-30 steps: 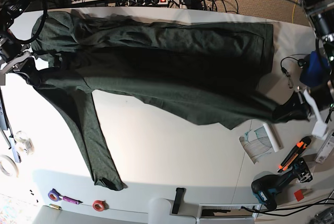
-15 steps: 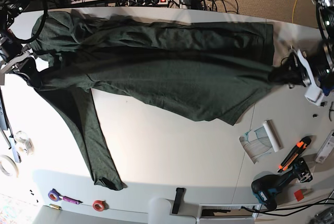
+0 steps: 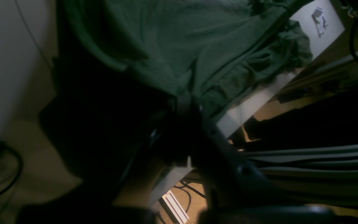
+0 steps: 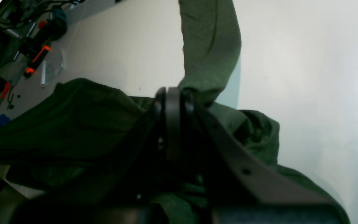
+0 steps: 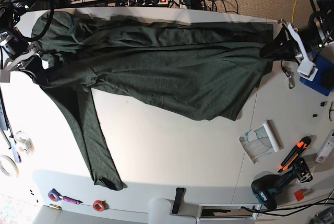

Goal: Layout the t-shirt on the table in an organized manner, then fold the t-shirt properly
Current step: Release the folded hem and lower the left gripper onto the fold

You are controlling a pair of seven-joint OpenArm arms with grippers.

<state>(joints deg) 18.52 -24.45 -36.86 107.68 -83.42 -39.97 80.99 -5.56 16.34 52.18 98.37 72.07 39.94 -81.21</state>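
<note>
Left pincer (image 5: pixel 275 46) clamped on t-shirt (image 5: pixel 156 72) hem corner; right pincer (image 5: pixel 35 67) clamped at shoulder; arms spread wide apart.

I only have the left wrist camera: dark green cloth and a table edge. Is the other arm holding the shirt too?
Observer: Yes, the right gripper has its jaws shut on the t-shirt at the far end.
Operator: Is it lying flat?
Observer: No, it's partly held up off the table between the two grippers, and one long sleeve trails off sideways from the body.
Operator: Anything beside the cloth on my side?
Observer: A drill and an orange-handled tool, both apart from the cloth.
</note>
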